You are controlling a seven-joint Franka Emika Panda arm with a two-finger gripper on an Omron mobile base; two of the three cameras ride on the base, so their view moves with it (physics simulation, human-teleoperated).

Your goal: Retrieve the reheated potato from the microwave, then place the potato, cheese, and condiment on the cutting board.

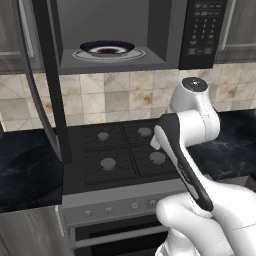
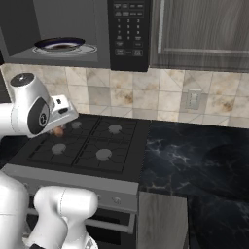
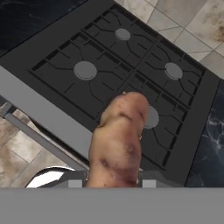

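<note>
My gripper (image 3: pixel 113 181) is shut on the potato (image 3: pixel 119 140), a tan-brown lump with dark blotches that stands up between the finger tips. It hangs over the black stove top (image 3: pixel 87 70). In the right base view the potato (image 2: pixel 59 130) peeks out beneath my hand above the stove. Above the stove, the microwave (image 1: pixel 202 30) has its door (image 1: pixel 37 80) swung open to the left. The cheese, the condiment and the cutting board are out of view.
A dark-rimmed round plate (image 1: pixel 107 48) rests on the glass turntable inside the microwave (image 2: pixel 127 29). Dark marble counter (image 2: pixel 194 151) runs to the right of the stove (image 2: pixel 92 141), and more counter (image 1: pixel 25 165) lies to its left. A tiled wall stands behind.
</note>
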